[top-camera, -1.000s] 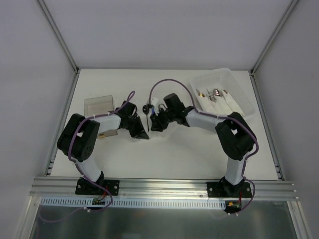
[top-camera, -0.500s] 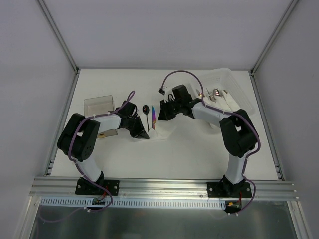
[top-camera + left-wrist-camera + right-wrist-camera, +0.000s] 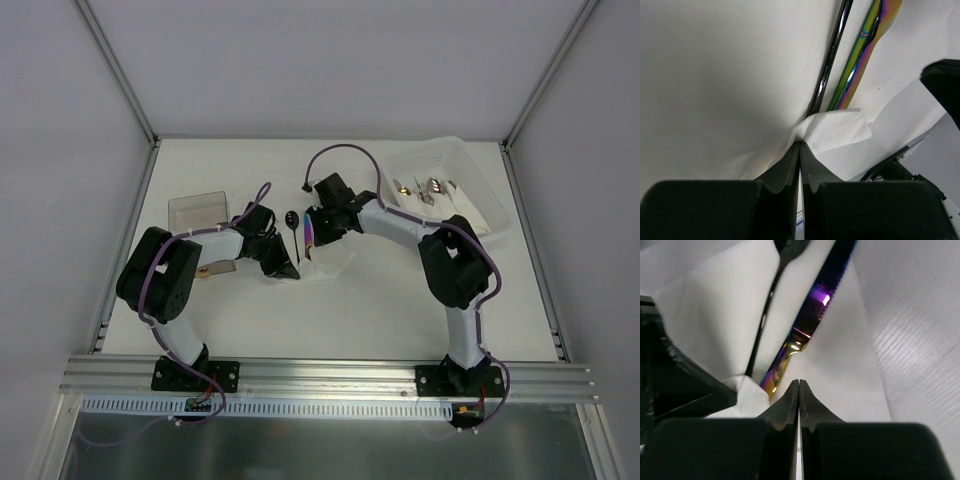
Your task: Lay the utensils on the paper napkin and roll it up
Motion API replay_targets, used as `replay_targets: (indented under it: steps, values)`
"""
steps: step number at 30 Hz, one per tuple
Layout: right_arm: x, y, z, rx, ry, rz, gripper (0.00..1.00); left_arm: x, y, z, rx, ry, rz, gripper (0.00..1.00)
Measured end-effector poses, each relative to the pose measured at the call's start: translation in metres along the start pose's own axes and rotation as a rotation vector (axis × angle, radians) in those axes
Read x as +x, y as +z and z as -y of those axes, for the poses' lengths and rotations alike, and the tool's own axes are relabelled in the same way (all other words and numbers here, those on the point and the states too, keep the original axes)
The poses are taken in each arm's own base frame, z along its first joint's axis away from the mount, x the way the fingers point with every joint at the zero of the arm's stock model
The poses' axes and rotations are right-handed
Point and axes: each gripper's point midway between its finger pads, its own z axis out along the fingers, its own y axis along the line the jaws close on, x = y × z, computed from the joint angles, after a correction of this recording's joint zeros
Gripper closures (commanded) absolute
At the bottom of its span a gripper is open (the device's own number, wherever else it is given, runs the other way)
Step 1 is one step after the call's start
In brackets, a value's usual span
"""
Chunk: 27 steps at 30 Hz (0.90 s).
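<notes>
The white paper napkin (image 3: 330, 258) lies at the table's middle. On it lie the black spoon (image 3: 292, 222) and the iridescent purple-rainbow piece (image 3: 310, 233), side by side. My left gripper (image 3: 284, 266) is shut on a raised fold of the napkin (image 3: 837, 131), just short of the spoon's handle (image 3: 832, 60) and the rainbow piece (image 3: 862, 55). My right gripper (image 3: 318, 226) is shut, its tips (image 3: 798, 383) down on the napkin (image 3: 840, 365) next to the rainbow piece's (image 3: 810, 320) gold end. The spoon's handle (image 3: 762, 325) lies left of it.
A clear plastic box (image 3: 198, 210) stands at the left behind my left arm. A white bin (image 3: 485, 200) with silver and gold cutlery sits at the back right. Grey walls close the table's sides and back.
My right gripper lifted off the utensils, swung back and right, then came left again to the rainbow piece. The spoon and rainbow piece now show on the napkin. The left gripper held still.
</notes>
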Motion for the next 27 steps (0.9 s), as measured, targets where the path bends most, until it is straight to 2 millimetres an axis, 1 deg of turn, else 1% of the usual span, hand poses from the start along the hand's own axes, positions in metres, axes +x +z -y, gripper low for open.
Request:
replay_targets:
  steps: [4,7,13,21,27]
  values:
    - [0.018,0.01,0.009,0.062,0.032,-0.064,1.0,0.0,0.0,0.0,0.0,0.0,0.0,0.98]
    - [0.027,0.013,0.015,0.096,0.051,-0.094,1.0,0.0,0.0,0.0,0.0,0.0,0.0,0.98]
    - [0.03,0.02,0.012,0.112,0.08,-0.11,1.0,0.0,0.0,0.0,0.0,0.0,0.0,0.98]
    - [0.03,0.022,0.01,0.125,0.108,-0.122,0.87,0.0,0.0,0.0,0.0,0.0,0.0,0.98]
    - [0.029,0.022,0.007,0.129,0.124,-0.132,0.78,0.0,0.0,0.0,0.0,0.0,0.0,0.98]
